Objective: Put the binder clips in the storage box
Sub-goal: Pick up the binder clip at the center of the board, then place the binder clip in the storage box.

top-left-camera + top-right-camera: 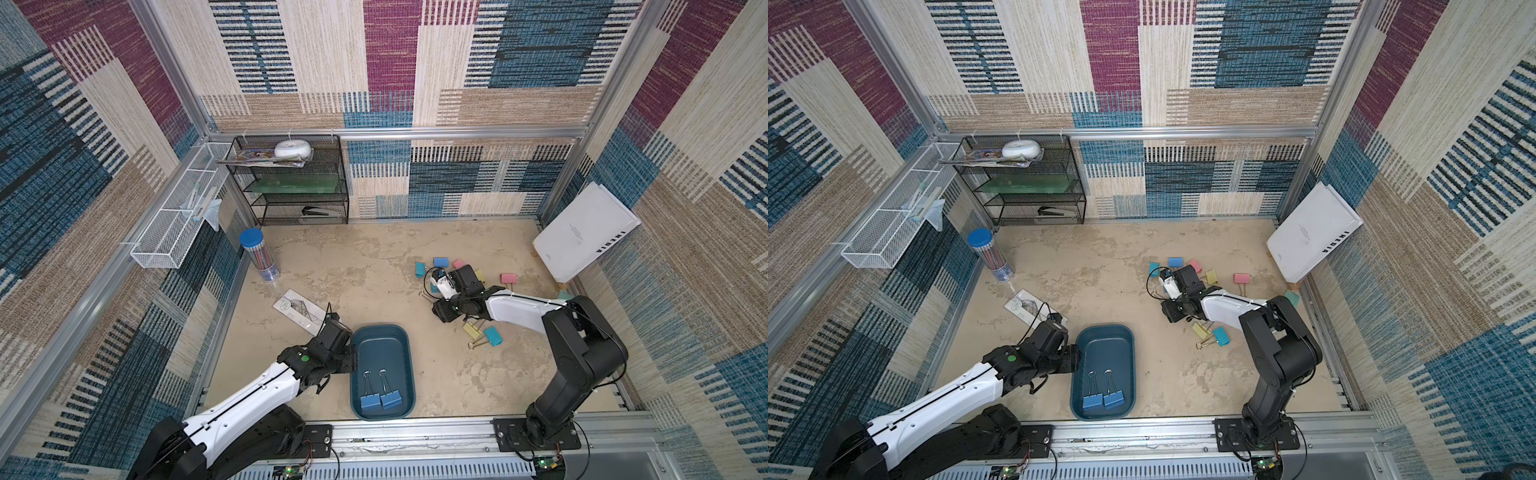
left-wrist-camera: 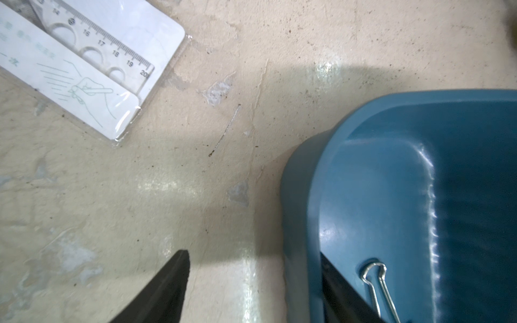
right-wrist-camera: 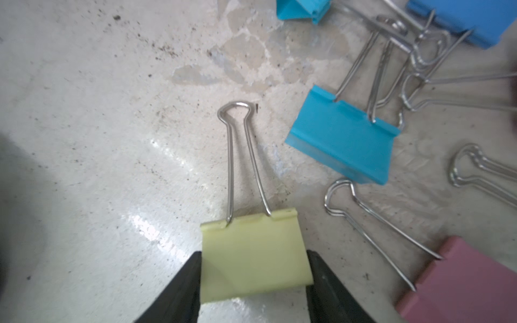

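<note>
Left jaws: open, empty, straddling the left wall of the storage box [image 1: 382, 353]. One finger is outside over the bench [image 1: 332, 270], one just inside the rim.

Box sits at the near edge and holds two blue clips [image 1: 371, 402], side by side, handles pointing away. That's all that's done.

Next out: yellow-and-teal pair [image 1: 493, 336], loose on the bench beside the right arm [image 1: 515, 307].

Right jaws: down at the bench, fingers at both sides of a yellow clip [image 3: 253, 257]. They're closing on its body; clip lies flat, not lifted.

Beyond that:
- far cluster [image 1: 441, 262] of teal, blue, pink and yellow clips
- one pink clip [image 1: 508, 278] set apart
- one pale teal clip [image 1: 565, 295] by the side wall

My read: early stage. Two in, at least eight out, third pick being gripped. The arm hides some clips, so that count is a floor.
</note>
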{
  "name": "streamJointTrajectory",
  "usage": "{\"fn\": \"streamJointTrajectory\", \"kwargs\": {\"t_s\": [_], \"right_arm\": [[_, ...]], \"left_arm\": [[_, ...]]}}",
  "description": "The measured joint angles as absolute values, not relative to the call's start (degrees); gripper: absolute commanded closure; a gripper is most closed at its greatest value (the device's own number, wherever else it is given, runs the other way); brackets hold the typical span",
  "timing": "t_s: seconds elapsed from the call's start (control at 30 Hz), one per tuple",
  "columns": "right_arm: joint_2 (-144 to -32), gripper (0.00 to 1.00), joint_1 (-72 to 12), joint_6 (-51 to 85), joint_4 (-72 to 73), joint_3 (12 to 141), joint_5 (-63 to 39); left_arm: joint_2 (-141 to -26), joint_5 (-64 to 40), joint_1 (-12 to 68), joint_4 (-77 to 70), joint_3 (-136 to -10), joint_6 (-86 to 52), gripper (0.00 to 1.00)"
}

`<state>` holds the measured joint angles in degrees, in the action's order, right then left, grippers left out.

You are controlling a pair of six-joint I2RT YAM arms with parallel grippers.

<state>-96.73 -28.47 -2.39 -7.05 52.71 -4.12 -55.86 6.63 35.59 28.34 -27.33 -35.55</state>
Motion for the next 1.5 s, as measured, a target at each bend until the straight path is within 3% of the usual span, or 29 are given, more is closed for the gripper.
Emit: {"fn": "streamJointTrajectory", "kwargs": {"t_s": [0.37, 0.73, 1.07, 1.5], "right_arm": [[-79.5, 0.5, -35.0, 2.6, -16.2, 53.5, -2.5], [-67.5, 0.53, -61.1, 23.9, -21.1, 50.4, 0.2], [-76.4, 0.49, -78.0, 44.8, -24.1, 53.3, 7.0], [-81.7, 0.49, -81.4, 53.6, -23.9, 51.2, 8.4]], "left_arm": [[-56.1, 6.6, 35.6, 28.3, -27.3, -35.6, 0.3], [-55.9, 6.4, 35.6, 28.3, -27.3, -35.5, 0.3], [-55.5, 6.2, 35.6, 28.3, -27.3, -35.1, 0.3], [-54.4, 6.0, 35.6, 28.3, -27.2, -34.9, 0.29]]}}
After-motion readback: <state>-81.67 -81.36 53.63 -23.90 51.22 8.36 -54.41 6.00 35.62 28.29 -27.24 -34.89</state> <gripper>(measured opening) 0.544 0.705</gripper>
